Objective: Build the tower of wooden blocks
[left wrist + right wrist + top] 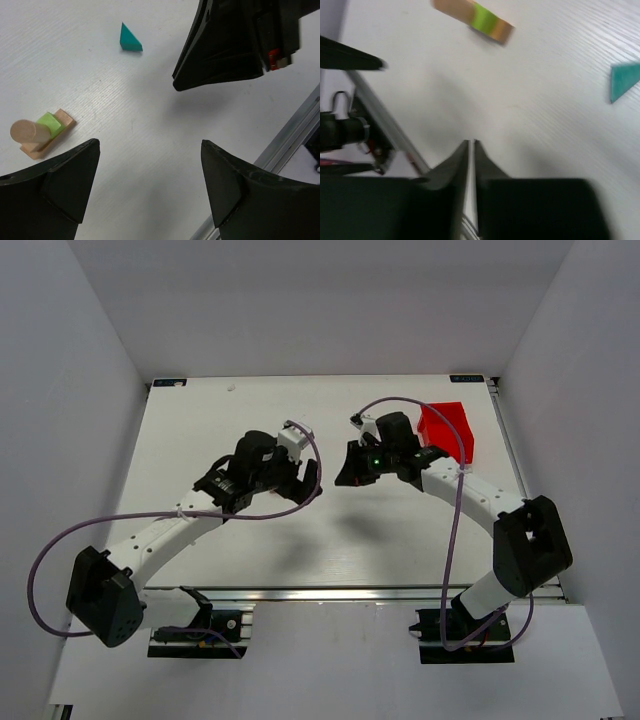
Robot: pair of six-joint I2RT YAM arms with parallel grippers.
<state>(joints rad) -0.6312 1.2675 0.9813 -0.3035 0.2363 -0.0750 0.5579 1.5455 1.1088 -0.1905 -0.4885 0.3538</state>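
The wood block tower [42,132] is a small stack on the white table: a flat tan block, a lime-green block [49,121] on it and a tan cylinder [27,131] at its end. It also shows blurred in the right wrist view [472,17]. A teal triangular block [130,38] lies apart on the table, also seen in the right wrist view [625,80]. My left gripper [150,150] is open and empty, hovering to the right of the stack. My right gripper [471,143] is shut and empty, short of both blocks. In the top view both grippers [310,480] [350,475] face each other mid-table and hide the blocks.
A red plastic bin [447,430] stands at the back right, behind the right arm. The right gripper's black fingers [220,45] hang in the left wrist view to the right of the teal block. An aluminium rail [285,145] runs along the table edge.
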